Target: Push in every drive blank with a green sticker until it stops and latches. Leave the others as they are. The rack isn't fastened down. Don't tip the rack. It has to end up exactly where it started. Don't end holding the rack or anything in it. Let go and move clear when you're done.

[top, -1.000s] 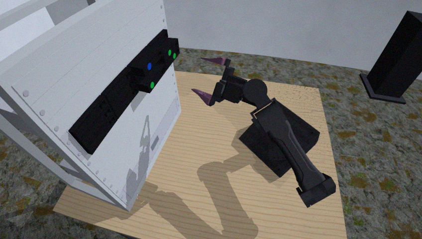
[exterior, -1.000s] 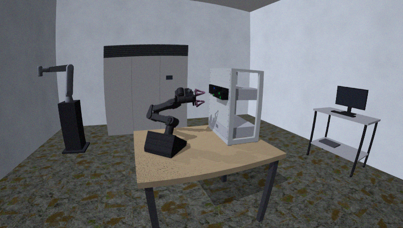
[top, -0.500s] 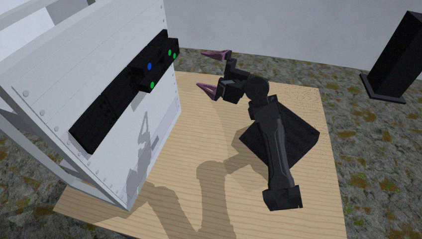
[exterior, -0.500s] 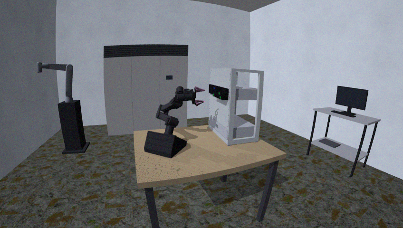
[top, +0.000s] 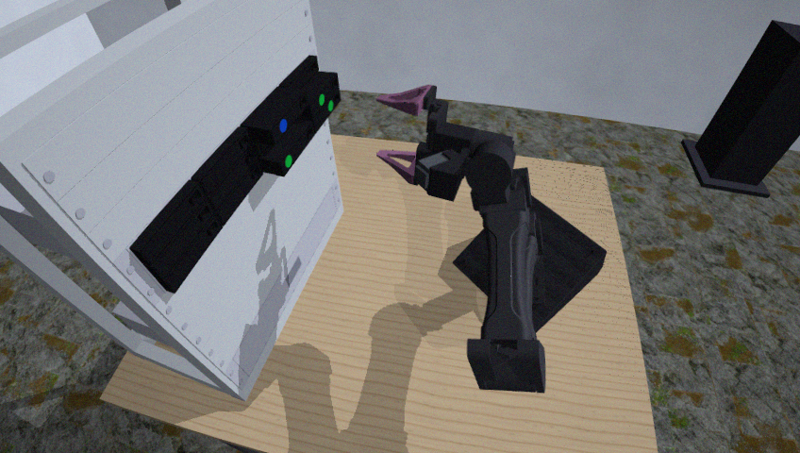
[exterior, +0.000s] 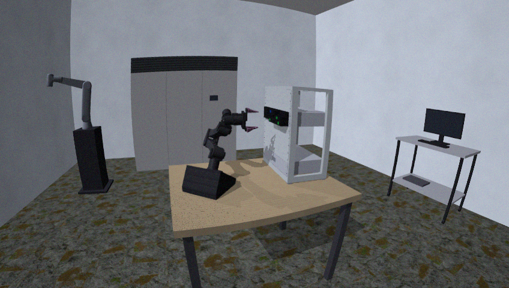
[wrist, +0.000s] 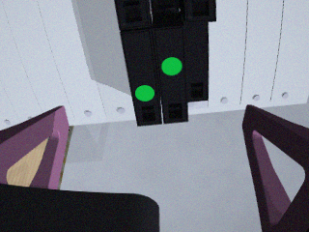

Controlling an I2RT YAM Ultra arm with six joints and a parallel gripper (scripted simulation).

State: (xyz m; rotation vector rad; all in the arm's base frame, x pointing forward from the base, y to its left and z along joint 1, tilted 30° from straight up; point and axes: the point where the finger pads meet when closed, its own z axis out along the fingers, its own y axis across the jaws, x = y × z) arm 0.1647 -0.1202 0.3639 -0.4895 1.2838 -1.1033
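Observation:
A white rack (top: 168, 111) (exterior: 277, 98) (wrist: 39, 39) stands on the wooden table (top: 561, 347) (exterior: 268, 210). A row of black drive blanks (top: 185, 224) (exterior: 275, 116) crosses its front. Two blanks at the far end carry green stickers (top: 321, 99) (top: 330, 105) (wrist: 172, 66) (wrist: 145, 93) and stick out. A blank with a blue sticker (top: 283, 125) and one below it with a green sticker (top: 288, 160) also stick out. My gripper (top: 376, 125) (exterior: 257, 119) (wrist: 154, 115) is open and empty. It points at the rack's front, a short way off the two far green-stickered blanks, touching nothing.
The arm's black base (top: 567, 252) (exterior: 207, 183) sits on the table beside the rack. On the floor are a black pillar (top: 752, 111) (exterior: 90, 156) carrying a grey arm, a grey cabinet (exterior: 182, 110) and a desk with a monitor (exterior: 442, 125).

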